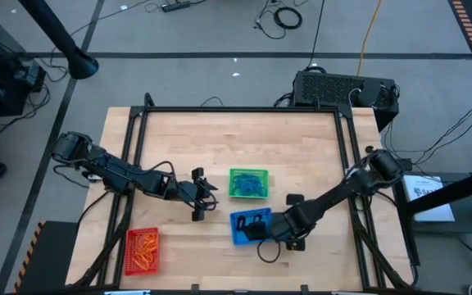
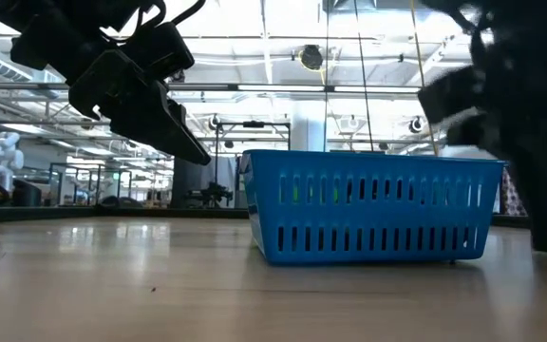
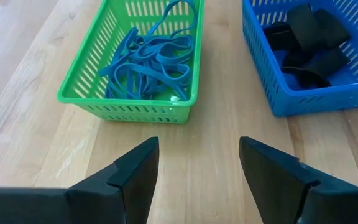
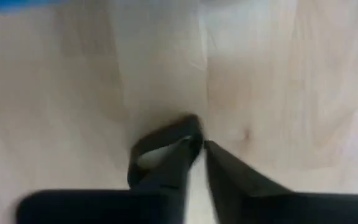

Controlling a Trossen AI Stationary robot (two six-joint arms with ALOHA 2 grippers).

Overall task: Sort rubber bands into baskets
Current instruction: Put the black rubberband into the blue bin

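- High view shows the sorting nearly done: orange rubber bands (image 1: pixel 143 248) fill the red basket (image 1: pixel 142 250) at 7 o'clock on the table (image 1: pixel 236 139), blue rubber bands (image 1: pixel 247 187) lie in the green basket (image 1: pixel 248 183) near the centre, and the blue basket (image 1: pixel 250 226) sits just below it at 6 o'clock.
- Left wrist view adds what the overhead cannot resolve: black rubber bands (image 3: pixel 306 43) piled inside the blue basket, so each colour has its own tray.
- Right wrist view gives the one piece left, as I judge it: a loose black rubber band (image 4: pixel 163 146) on bare wood, with the right gripper (image 4: pixel 201 149) pinching in on its edge, the jaws nearly together; whether it is firmly gripped I cannot tell.
- From above, the right gripper sits at the blue basket's 4 o'clock corner, with the band lying on the table under its jaws.
- Left gripper (image 3: pixel 197 165) hovers with jaws wide apart and empty, at 9 o'clock of the green basket.
- Low view shows only the blue basket's slotted wall and the arms above, no contents.
- Remaining: lift this band into the blue basket.
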